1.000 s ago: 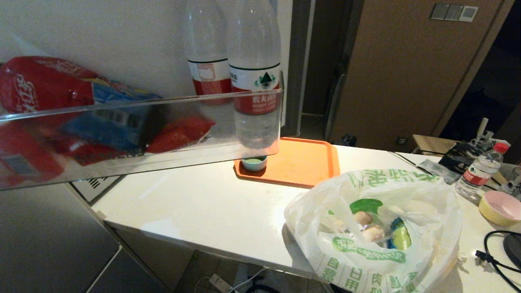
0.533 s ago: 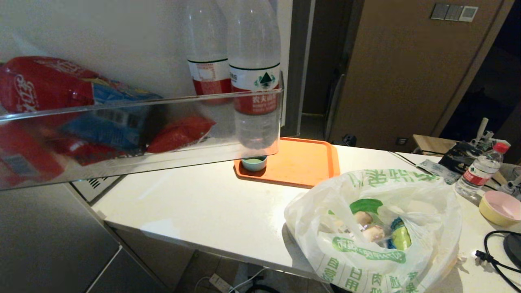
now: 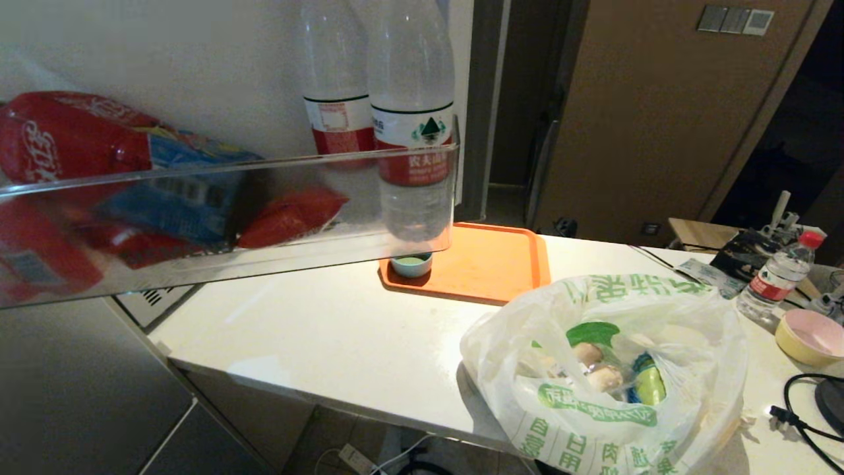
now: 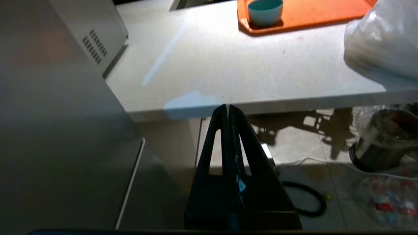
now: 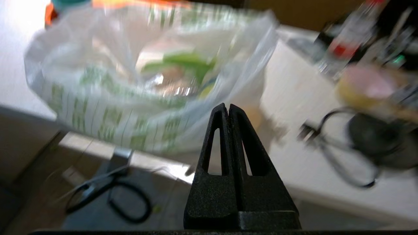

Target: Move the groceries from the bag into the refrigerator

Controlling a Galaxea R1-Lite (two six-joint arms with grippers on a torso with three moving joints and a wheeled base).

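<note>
The bag (image 3: 606,369), crinkly white plastic with green characters, sits open at the front right of the white counter (image 3: 330,336). The groceries (image 3: 603,376) show in its mouth: pale lumps, a green-labelled item and a yellow-green pack (image 3: 649,386). The refrigerator (image 3: 66,396) stands at the left, its door open with a clear door shelf (image 3: 231,198) holding red packs and water bottles. Neither arm is in the head view. My left gripper (image 4: 227,106) is shut and empty, low before the counter's front edge. My right gripper (image 5: 227,105) is shut and empty, just short of the bag (image 5: 130,81).
An orange tray (image 3: 501,264) with a teal cup (image 3: 411,264) lies behind the bag. A red-capped water bottle (image 3: 778,277), a pink-lined bowl (image 3: 814,336) and a black cable (image 3: 801,409) crowd the counter's right end. A silver vented box (image 4: 94,45) stands beside the fridge.
</note>
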